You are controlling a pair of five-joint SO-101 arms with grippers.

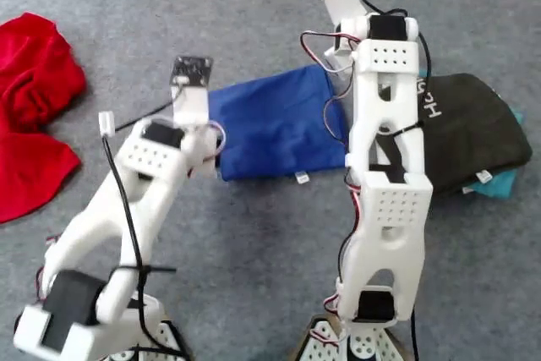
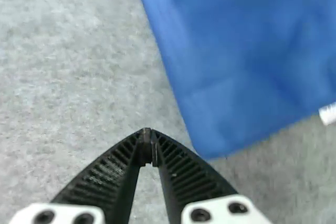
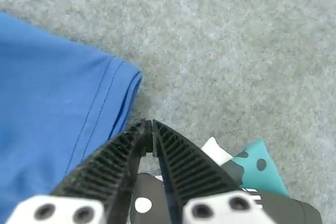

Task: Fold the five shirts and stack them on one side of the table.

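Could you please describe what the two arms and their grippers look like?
The left arm and right arm are white plastic shells with grids of small holes, black motors at the joints and thin black, red and white cables looped alongside. The left gripper and right gripper have black ribbed fingers tapering to points, on white mounts with screw holes.

Blue shirt (image 1: 270, 128) folded flat mid-table — black shirt (image 1: 473, 128) stacked on teal shirt (image 1: 497, 184) right, red shirts (image 1: 34, 82) crumpled left.
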